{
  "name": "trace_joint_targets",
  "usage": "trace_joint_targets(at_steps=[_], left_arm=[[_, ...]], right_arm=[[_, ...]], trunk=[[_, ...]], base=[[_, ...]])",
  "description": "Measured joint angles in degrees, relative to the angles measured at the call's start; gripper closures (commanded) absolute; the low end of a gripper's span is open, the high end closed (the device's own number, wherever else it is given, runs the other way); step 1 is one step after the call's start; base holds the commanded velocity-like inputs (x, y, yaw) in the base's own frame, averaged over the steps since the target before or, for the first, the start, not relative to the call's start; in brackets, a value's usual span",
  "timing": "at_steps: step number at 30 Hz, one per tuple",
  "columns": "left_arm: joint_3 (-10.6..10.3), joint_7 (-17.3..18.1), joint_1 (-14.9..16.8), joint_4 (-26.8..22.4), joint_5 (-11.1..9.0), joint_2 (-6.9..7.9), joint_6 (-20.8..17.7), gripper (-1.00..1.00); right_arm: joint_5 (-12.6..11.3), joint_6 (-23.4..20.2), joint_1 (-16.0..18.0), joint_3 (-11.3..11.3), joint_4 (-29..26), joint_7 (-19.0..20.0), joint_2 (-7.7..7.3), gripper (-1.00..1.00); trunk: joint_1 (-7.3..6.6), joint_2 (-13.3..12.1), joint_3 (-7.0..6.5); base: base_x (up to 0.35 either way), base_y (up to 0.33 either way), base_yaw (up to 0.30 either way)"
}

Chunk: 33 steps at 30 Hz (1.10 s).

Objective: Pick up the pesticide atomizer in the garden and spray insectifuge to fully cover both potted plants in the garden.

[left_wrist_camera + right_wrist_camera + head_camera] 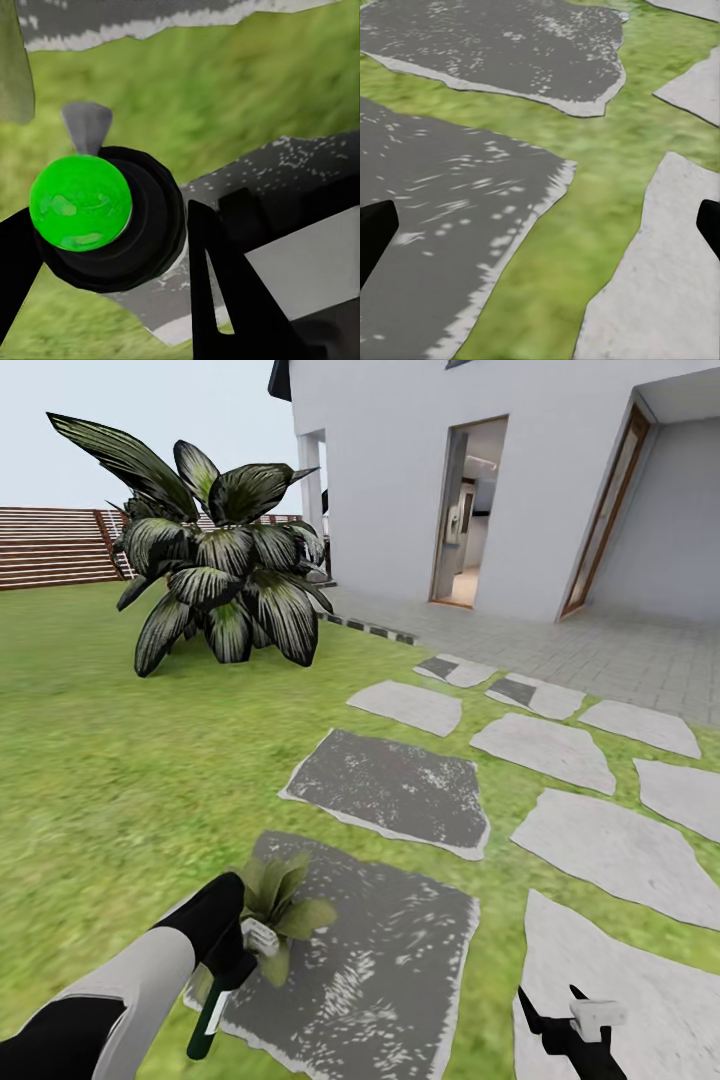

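Observation:
My left gripper (235, 960) is shut on the pesticide atomizer (210, 1020), a slim dark green bottle with a white strip that hangs down from the fingers. In the left wrist view the atomizer (112, 221) appears end-on as a bright green round face in a black ring between the dark fingers (225, 292). Right beside the left gripper, one small potted plant (280, 905) with pointed green leaves stands on a dark stepping stone (380, 960). The other potted plant is out of view. My right gripper (553, 1005) hangs open and empty over a pale stone, its fingertips (375, 236) wide apart.
A big striped leafy shrub (220, 580) grows on the lawn (100, 760) ahead left. Grey stepping stones (545, 745) lead to the paved terrace (600, 650) and the white house with an open doorway (465, 510). A brown slatted fence (50, 545) closes the far left.

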<state>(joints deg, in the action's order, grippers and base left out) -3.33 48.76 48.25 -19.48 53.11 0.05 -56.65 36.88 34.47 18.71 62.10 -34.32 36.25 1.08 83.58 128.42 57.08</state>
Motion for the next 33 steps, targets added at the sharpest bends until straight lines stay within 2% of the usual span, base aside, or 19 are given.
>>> trace_joint_targets(at_steps=[5,18,28,31,33], left_arm=[[0.01,-1.44,-0.10,0.05,-0.09,-0.06,-0.03,1.00],[0.25,-1.58,-0.01,-1.76,-0.43,-0.25,-0.03,1.00],[0.23,-1.54,-0.02,-3.03,-0.88,-0.39,-0.06,1.00],[0.14,-1.58,-0.02,-3.02,-0.52,-0.85,-0.04,1.00],[-0.09,-1.61,-0.02,-2.94,-0.18,-0.62,0.05,1.00]], right_arm=[[-0.01,0.00,0.00,0.00,0.05,0.01,0.00,-1.00],[-0.01,0.00,0.00,0.00,0.05,0.02,0.00,-1.00],[-0.02,-0.01,0.00,0.00,0.05,0.01,0.00,-1.00],[-0.01,-0.01,0.00,0.00,0.05,0.01,0.00,-1.00],[0.03,-0.01,0.00,0.00,0.05,0.01,0.00,-1.00]], trunk=[[0.00,0.00,0.00],[0.00,0.00,0.00],[0.00,0.00,0.00],[0.00,0.00,0.00],[0.00,0.00,0.00]], base=[[0.004,0.000,0.000],[-0.002,-0.001,0.000],[-0.101,-0.060,0.000],[-0.002,-0.001,0.000],[0.000,0.000,0.000]])
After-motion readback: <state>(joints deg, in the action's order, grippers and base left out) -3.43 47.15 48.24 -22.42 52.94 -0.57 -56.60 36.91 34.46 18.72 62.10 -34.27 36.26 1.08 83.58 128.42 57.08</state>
